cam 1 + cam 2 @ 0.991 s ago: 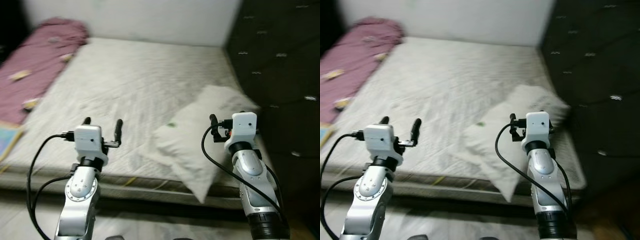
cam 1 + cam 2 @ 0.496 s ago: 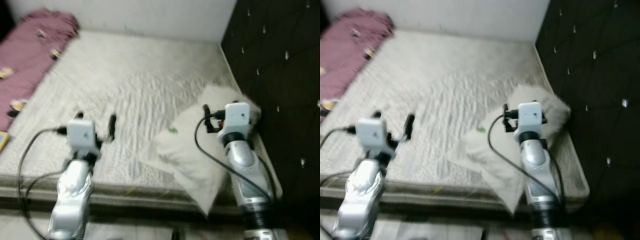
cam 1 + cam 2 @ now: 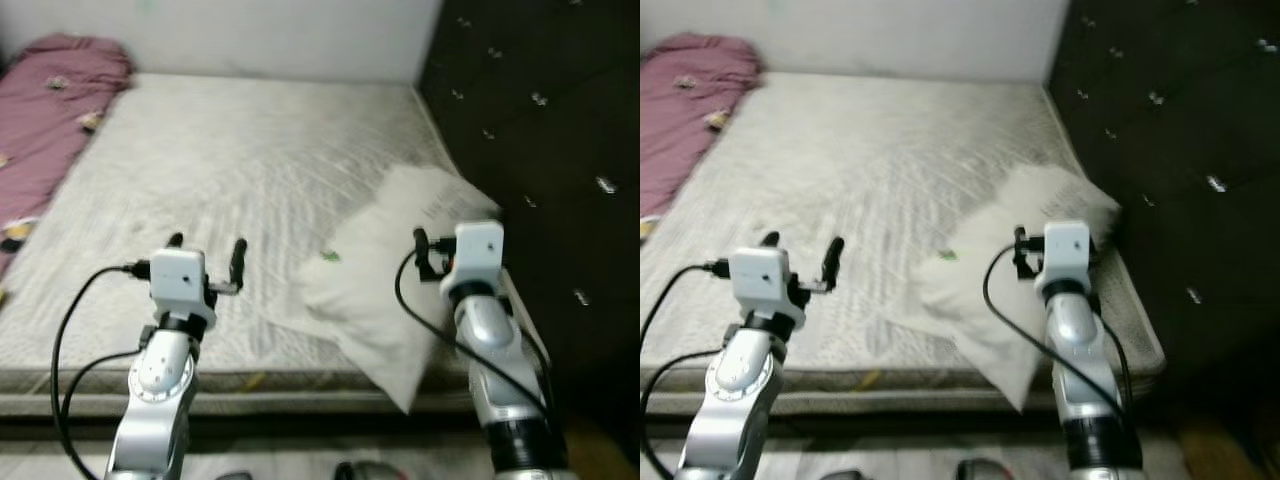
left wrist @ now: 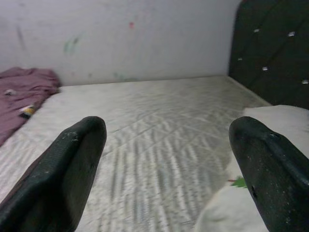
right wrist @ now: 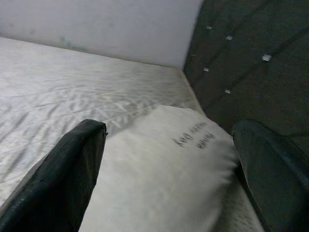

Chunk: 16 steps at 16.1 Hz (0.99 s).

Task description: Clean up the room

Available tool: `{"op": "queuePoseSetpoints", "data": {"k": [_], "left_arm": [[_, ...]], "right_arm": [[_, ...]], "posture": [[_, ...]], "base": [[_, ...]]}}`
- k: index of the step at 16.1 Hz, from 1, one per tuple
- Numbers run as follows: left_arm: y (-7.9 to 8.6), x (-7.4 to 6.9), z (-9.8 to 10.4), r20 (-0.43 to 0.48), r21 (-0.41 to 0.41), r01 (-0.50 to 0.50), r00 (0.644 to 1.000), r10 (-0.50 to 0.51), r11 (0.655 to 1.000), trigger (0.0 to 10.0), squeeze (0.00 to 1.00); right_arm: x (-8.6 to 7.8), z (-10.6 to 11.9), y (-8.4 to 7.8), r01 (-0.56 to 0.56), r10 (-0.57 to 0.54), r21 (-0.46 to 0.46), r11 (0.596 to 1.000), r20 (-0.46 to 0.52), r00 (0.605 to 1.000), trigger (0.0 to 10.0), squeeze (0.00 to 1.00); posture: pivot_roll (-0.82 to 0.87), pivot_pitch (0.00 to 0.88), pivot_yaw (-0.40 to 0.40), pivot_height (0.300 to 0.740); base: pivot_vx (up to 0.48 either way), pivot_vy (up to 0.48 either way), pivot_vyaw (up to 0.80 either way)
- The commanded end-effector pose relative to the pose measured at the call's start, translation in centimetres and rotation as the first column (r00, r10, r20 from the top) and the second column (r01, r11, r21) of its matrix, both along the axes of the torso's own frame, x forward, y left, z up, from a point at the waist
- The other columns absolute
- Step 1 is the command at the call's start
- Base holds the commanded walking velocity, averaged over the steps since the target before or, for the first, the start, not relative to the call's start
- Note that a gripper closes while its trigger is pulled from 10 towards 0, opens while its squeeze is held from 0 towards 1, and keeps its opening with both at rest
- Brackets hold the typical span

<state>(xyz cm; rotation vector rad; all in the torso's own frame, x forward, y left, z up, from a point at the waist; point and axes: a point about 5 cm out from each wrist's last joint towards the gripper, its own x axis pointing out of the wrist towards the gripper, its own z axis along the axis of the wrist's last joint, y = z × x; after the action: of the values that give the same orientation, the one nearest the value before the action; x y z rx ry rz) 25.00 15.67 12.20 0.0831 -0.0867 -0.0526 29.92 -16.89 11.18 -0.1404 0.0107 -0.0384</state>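
Fingers of both the left gripper and right gripper were spread and empty. Ahead of the right fingers lay the white rumpled pillow on the pale quilted mattress. Approach step, probably; next, reach forward and clamp the pillow.

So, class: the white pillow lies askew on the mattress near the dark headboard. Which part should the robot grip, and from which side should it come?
Probably the near corner of the pillow, which overhangs the mattress edge, so a finger can pass beneath it. The right gripper, open, hangs above the pillow and could come from the robot's side. The left gripper, also open, is further off.
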Motion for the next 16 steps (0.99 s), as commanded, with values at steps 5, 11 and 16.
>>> {"op": "queuePoseSetpoints", "data": {"k": [5, 11, 16], "left_arm": [[-0.14, 0.05, -0.12, -0.005, 0.000, 0.000, 1.000, 0.000, 1.000, 10.0, 0.00], [-0.25, 0.14, -0.09, 0.000, -0.003, 0.001, 1.000, -0.001, 1.000, 10.0, 0.00], [0.16, 0.09, -0.13, 0.005, -0.014, -0.063, 0.998, 0.063, 0.998, 10.0, 0.00]], "right_arm": [[0.15, 0.03, 0.07, 0.001, -0.001, 0.000, 1.000, 0.007, 1.000, 10.0, 0.00], [0.09, -0.04, -0.06, -0.001, 0.001, -0.003, 1.000, 0.008, 1.000, 10.0, 0.00], [0.03, -0.08, -0.14, -0.006, 0.006, -0.003, 1.000, 0.010, 1.000, 10.0, 0.00]], "posture": [[0.03, 0.022, -0.027, 0.740], [0.02, 0.016, -0.029, 0.740], [0.03, 0.012, -0.034, 0.740]], "base": [[0.000, -0.235, 0.00], [0.000, -0.312, 0.00], [0.000, -0.051, 0.00]]}}
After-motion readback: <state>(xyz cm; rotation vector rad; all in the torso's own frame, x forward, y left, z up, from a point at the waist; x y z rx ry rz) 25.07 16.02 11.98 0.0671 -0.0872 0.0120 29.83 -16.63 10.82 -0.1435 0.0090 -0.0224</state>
